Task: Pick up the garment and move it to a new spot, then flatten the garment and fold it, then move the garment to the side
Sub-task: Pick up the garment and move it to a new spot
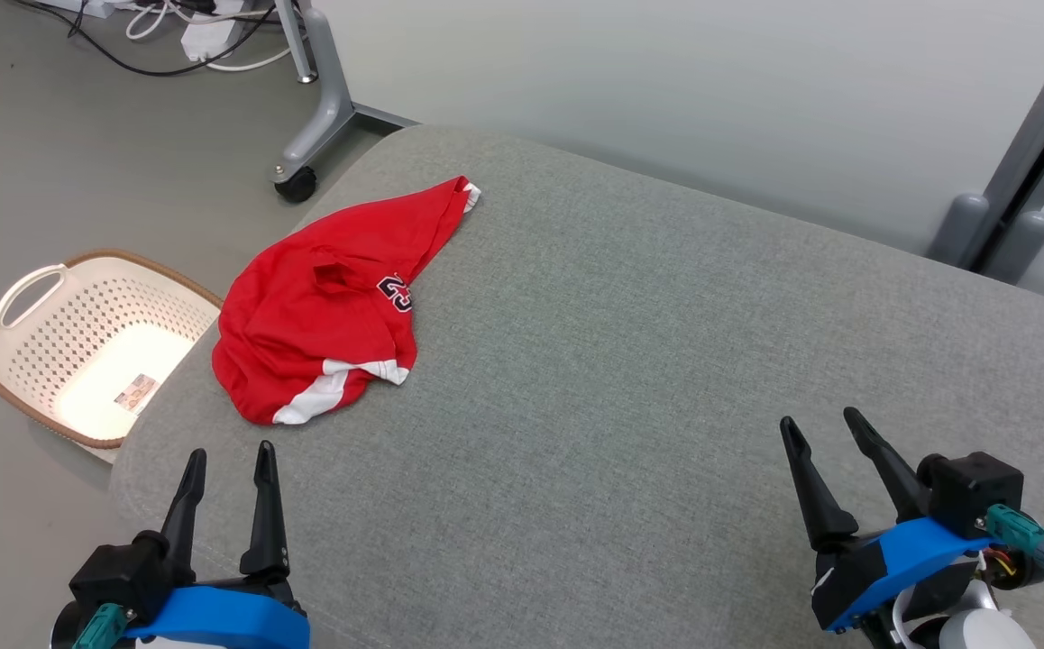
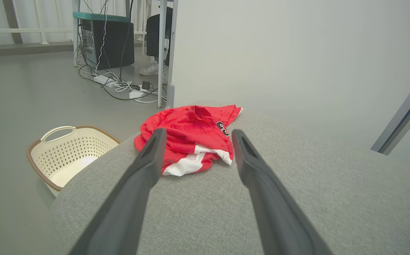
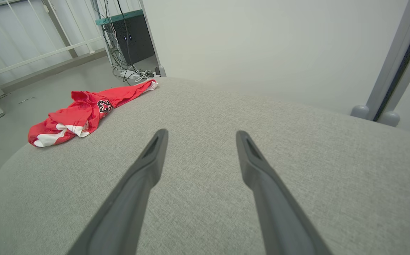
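The grey upholstered surface [image 1: 630, 379] spreads beneath and ahead of both grippers. The crumpled red garment [image 1: 315, 315], with white trim and a black number, lies on it just ahead of the left gripper [image 1: 231, 451], apart from its fingertips, and well off to the left of the right gripper [image 1: 819, 417]. A white basket [image 1: 53, 342] sits on the floor to the left of the left gripper. Both grippers hover low over the surface, fingers spread wide, holding and touching nothing; both point forward, the left one straight at the garment
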`<state>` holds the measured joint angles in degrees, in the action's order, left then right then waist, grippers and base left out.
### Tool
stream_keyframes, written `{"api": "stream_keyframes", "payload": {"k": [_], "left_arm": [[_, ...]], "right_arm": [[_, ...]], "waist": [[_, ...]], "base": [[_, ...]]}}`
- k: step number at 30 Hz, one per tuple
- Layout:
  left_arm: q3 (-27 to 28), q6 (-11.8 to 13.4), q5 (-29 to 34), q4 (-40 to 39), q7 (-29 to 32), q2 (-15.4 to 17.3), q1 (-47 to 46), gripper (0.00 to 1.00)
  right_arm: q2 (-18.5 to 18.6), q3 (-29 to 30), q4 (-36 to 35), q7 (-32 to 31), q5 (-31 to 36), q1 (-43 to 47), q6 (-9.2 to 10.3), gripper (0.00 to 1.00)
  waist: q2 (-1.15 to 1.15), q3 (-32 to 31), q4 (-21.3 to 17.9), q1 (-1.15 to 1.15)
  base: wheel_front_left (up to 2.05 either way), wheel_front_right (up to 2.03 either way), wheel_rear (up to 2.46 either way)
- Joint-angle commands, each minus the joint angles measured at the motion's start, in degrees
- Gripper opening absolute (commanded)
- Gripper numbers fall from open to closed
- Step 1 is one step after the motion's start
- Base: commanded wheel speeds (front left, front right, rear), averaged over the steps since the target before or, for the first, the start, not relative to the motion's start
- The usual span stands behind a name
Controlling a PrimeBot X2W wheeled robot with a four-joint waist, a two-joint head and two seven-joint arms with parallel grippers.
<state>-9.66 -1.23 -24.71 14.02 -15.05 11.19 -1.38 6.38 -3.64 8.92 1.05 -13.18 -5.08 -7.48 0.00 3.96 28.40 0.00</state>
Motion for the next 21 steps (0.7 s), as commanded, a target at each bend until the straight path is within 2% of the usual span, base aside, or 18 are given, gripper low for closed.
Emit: {"api": "stream_keyframes", "payload": {"k": [1, 8, 13, 21], "left_arm": [[0.2, 0.2, -0.3, -0.5, 0.0, 0.2, 0.2, 1.00], [0.3, 0.9, -0.6, -1.2, 0.2, 0.3, 0.7, 1.00], [3.5, 2.1, -3.1, -2.5, 1.5, 1.3, -2.1, 1.00], [9.4, 1.6, -10.1, 1.0, 12.6, 7.1, -14.3, 1.00]], "right_arm": [[0.2, 0.0, 0.2, -0.1, 0.1, -0.4, -0.04, 1.00], [0.0, -0.3, 0.4, 0.0, -0.1, -0.7, -0.04, 1.00], [0.0, -0.2, 0.1, -0.2, 0.0, -0.8, -0.04, 1.00], [1.3, -2.0, -3.0, -2.2, 1.3, -3.6, -0.04, 1.00]], "waist": [[0.00, 0.3, 0.6, 0.00], [0.00, 0.6, 0.8, 0.00], [0.00, 1.6, 0.0, 0.00], [0.00, 7.6, -4.0, 0.00]], "base": [[0.00, 0.00, 0.00], [0.00, 0.00, 0.00], [0.00, 0.00, 0.00], [0.00, 0.00, 0.00]]}}
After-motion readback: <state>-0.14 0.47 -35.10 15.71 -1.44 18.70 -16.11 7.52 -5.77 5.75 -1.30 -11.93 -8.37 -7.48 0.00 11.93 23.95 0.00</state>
